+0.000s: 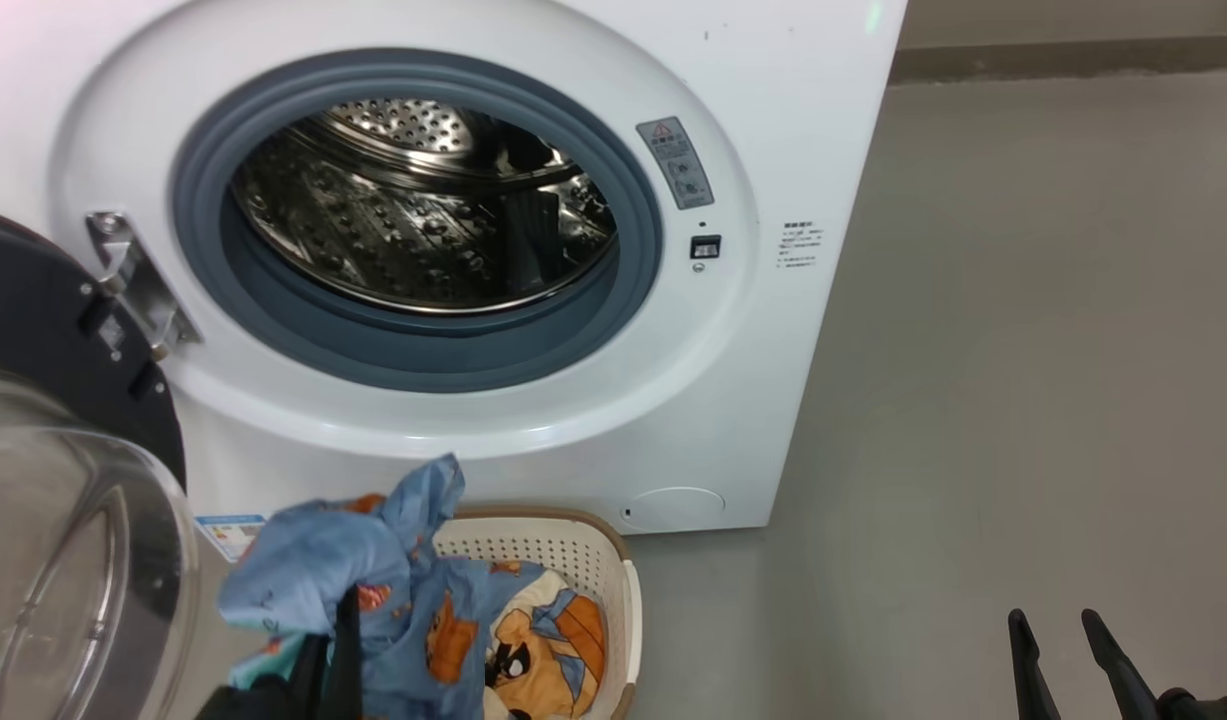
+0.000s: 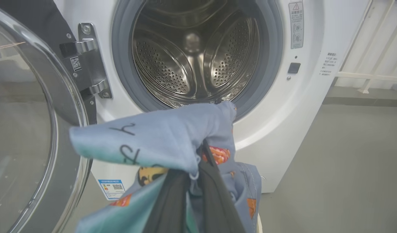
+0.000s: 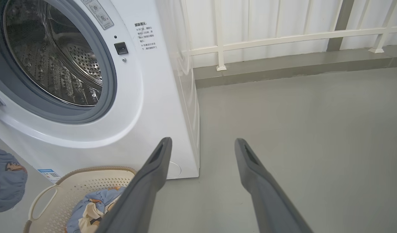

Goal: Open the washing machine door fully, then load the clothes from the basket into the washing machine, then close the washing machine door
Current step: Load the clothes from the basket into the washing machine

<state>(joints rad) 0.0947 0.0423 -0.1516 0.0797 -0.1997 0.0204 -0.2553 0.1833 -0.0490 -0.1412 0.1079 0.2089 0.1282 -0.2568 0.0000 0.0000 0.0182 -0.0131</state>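
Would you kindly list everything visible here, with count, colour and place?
washing machine: one, white, on the floor.
washing machine door: one, black with clear glass, swung open at the left.
drum: one, steel, behind a grey rubber ring.
basket: one, cream with brown rim, on the floor before the machine.
clothes: count unclear, light blue with orange bears, partly in the basket, partly lifted.
sticker: one, blue, machine's lower left corner.
railing: one, white, beyond the machine.
left gripper: one, dark, shut on the clothes near the basket.
right gripper: one, dark, open, over the floor at right.

The basket (image 1: 573,548) sits before the washing machine (image 1: 793,150), its door (image 1: 33,310) at left.
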